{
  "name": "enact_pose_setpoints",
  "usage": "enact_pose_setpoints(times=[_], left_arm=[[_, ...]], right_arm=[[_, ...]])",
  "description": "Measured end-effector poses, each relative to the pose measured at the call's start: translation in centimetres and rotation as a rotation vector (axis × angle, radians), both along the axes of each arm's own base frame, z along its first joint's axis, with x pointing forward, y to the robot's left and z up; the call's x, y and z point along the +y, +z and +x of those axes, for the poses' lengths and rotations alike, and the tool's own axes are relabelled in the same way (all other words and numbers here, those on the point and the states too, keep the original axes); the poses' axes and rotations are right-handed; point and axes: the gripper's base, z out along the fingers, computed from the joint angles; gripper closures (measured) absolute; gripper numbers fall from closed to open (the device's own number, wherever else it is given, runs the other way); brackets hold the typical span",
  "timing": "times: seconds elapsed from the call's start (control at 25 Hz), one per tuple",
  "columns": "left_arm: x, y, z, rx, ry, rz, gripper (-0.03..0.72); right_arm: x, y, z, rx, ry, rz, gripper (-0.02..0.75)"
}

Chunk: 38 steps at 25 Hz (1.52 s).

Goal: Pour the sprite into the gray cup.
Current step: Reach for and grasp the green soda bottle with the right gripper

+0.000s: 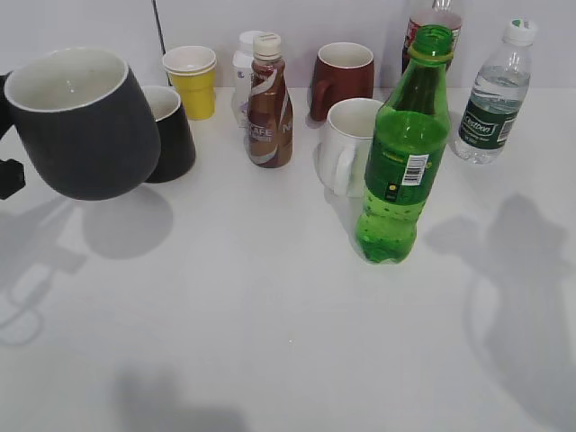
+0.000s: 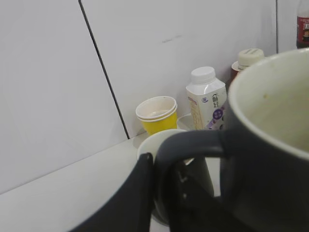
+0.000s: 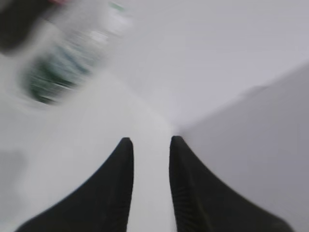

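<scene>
Taking the sprite bottle as landmark, standing right of middle on the table. Just behind and left of it, touching or nearly so, a mug; behind that, another mug. Far behind the landmark, a bottle against the wall; behind and to the right, a water bottle. Left of the landmark, a coffee bottle, with a milk carton just behind it. Farther left, a paper cup and a mug. Far left, raised above the table and tilted, the gray cup.
</scene>
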Motion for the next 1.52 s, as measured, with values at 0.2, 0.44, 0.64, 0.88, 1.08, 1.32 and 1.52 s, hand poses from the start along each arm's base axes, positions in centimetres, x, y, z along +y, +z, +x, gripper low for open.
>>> enact_pose_setpoints(times=[0.2, 0.44, 0.64, 0.88, 1.08, 1.32, 1.52], left_arm=[[0.0, 0.0, 0.0, -0.001, 0.0, 0.0, 0.638], [0.0, 0.3, -0.2, -0.014, 0.0, -0.003, 0.638], [0.1, 0.5, -0.3, -0.024, 0.0, -0.006, 0.638], [0.2, 1.1, -0.7, -0.051, 0.001, -0.013, 0.638], [0.2, 1.1, -0.7, -0.051, 0.002, -0.015, 0.638], [0.2, 1.1, -0.7, -0.051, 0.002, -0.014, 0.638], [0.2, 1.1, -0.7, -0.051, 0.002, -0.014, 0.638]], right_arm=[[-1.0, 0.4, 0.0, 0.023, -0.115, -0.075, 0.552], [-0.4, -3.6, -1.7, 0.47, -0.195, 0.123, 0.543], [2.7, -2.6, -1.8, 0.43, 0.103, 0.408, 0.467], [5.1, 0.3, -2.8, 0.247, 0.457, 0.653, 0.423], [5.3, -0.5, -2.8, 0.271, 0.469, 0.662, 0.194], [6.1, -2.2, -1.9, 0.352, 0.438, 0.681, 0.087], [7.4, -5.2, -0.5, 0.479, 0.389, 0.706, 0.085]])
